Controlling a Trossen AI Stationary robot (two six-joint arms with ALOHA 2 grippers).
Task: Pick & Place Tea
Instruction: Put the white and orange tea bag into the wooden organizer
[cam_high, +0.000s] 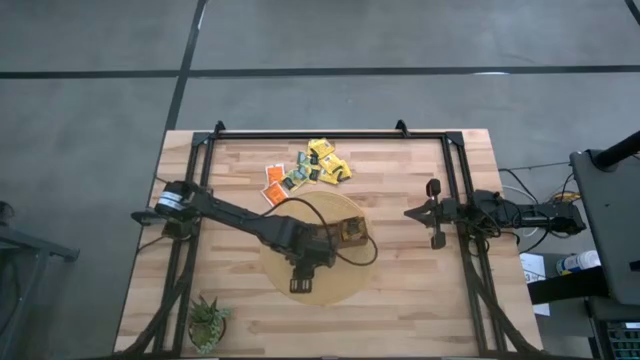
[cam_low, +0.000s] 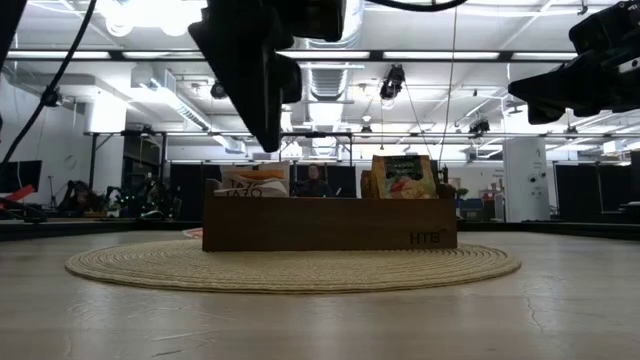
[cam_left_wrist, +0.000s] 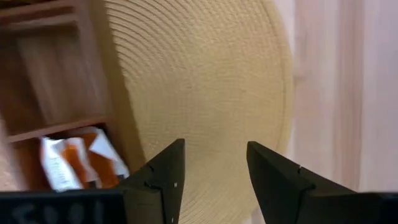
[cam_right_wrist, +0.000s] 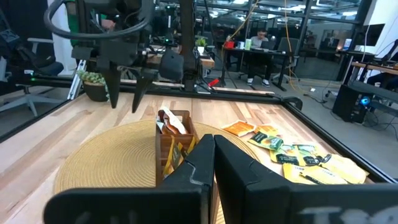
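Loose tea sachets (cam_high: 310, 168) in orange, yellow and green lie on the far middle of the table, also in the right wrist view (cam_right_wrist: 292, 152). A long brown box (cam_low: 330, 224) stands on a round woven mat (cam_high: 335, 285). Sachets stick up from its compartments: an orange one (cam_left_wrist: 81, 165) and a green-yellow one (cam_low: 405, 175). My left gripper (cam_left_wrist: 214, 146) hangs open above the mat beside the box's near side (cam_right_wrist: 124, 96), pointing steeply down, with nothing between its fingers. My right gripper (cam_right_wrist: 213, 140) waits shut and level at the table's right side (cam_high: 412, 212).
A small potted plant (cam_high: 208, 322) stands at the near left corner. A black frame (cam_high: 300, 133) runs along the table's far edge and down both sides. People and desks show in the room beyond the table.
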